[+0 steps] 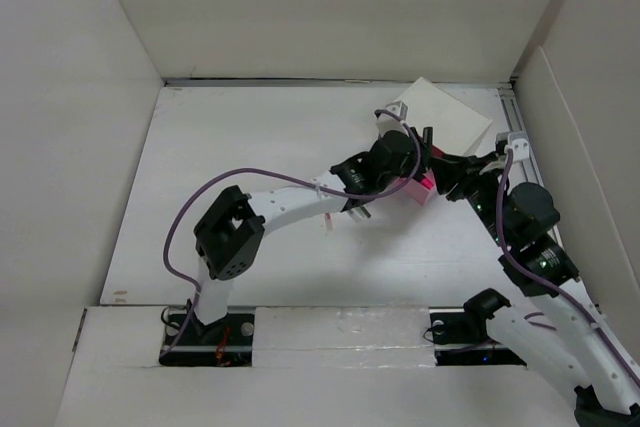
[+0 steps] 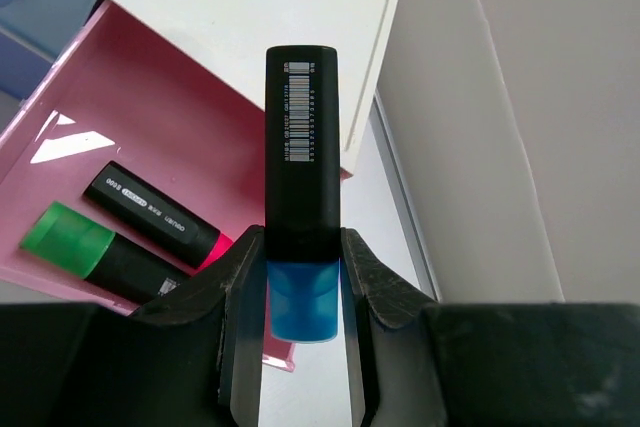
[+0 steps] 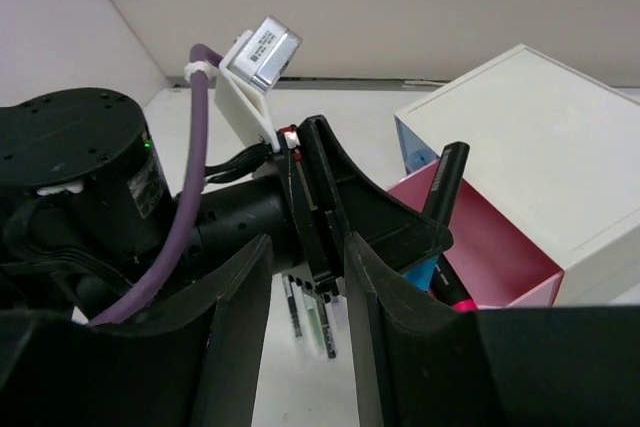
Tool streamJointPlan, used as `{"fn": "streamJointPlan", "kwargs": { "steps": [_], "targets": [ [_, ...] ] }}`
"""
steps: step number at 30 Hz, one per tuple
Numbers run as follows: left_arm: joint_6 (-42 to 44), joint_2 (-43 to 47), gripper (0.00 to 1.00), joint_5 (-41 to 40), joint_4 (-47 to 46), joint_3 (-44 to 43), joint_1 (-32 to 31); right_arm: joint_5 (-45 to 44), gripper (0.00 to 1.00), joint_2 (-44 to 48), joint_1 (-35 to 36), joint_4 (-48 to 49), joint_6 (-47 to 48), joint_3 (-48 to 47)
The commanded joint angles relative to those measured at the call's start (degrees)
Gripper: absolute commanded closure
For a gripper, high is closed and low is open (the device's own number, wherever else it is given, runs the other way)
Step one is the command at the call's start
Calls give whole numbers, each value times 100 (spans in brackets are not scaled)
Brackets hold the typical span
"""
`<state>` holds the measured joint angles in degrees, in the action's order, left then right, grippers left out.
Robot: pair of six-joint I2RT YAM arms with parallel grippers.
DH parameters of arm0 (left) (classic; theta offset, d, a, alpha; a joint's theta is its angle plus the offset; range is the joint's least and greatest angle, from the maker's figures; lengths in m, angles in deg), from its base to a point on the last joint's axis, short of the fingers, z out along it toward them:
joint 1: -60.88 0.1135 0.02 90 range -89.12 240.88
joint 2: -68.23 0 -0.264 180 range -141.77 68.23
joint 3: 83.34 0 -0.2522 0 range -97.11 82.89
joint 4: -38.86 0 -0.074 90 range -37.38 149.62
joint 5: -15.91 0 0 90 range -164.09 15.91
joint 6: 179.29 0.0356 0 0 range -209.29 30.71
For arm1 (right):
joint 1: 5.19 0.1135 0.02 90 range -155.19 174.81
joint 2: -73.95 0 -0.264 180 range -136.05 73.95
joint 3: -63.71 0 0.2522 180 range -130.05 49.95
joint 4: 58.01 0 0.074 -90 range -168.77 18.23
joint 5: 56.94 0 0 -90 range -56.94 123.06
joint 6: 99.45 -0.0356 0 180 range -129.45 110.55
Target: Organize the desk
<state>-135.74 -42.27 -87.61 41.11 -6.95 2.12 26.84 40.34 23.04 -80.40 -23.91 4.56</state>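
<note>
The left gripper (image 2: 302, 252) is clamping a blue-capped marker (image 2: 301, 127) by its cap end at the right edge of the open pink drawer (image 2: 140, 117). Two markers (image 2: 150, 212) are lying inside the drawer. The right gripper (image 3: 305, 247) is hanging just beside, jaws apart. The white box (image 1: 445, 117) is sitting in the far right corner of the desk (image 1: 250, 137), with bare tabletop stretching leftward.

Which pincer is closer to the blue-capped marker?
Left. The left pincer grips the blue-capped marker by the open pink drawer; the right pincer hangs open close beside them.
</note>
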Motion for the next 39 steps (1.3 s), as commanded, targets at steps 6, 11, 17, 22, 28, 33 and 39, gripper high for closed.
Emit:
{"fn": "streamJointPlan", "kwargs": {
  "steps": [6, 11, 17, 22, 28, 33, 39],
  "targets": [
    [-153, 19, 65, -344, -238, -51, 5, -143, 59, 47, 51, 19, 13, -269],
    [-39, 265, 43, -441, -334, 107, 5, -248, 59, 21, 51, -25, 40, -304],
    [716, 862, 44, -810, -431, 177, 57, -318, 59, 12, 51, -25, 5, -278],
    [1024, 1495, 96, -740, -554, 984, -12, -406, 79, 38, 51, -8, -13, -269],
    [981, 2068, 100, -872, -669, 2576, -206, -205, 100, -374, 51, 89, -57, -155],
    [1051, 1752, 100, -811, -546, 2797, -206, -152, 100, -410, 51, 133, -75, 21],
    [1332, 1181, 100, -740, -502, 2394, -206, -99, 86, -243, 51, -16, -31, 179]
  ]
}}
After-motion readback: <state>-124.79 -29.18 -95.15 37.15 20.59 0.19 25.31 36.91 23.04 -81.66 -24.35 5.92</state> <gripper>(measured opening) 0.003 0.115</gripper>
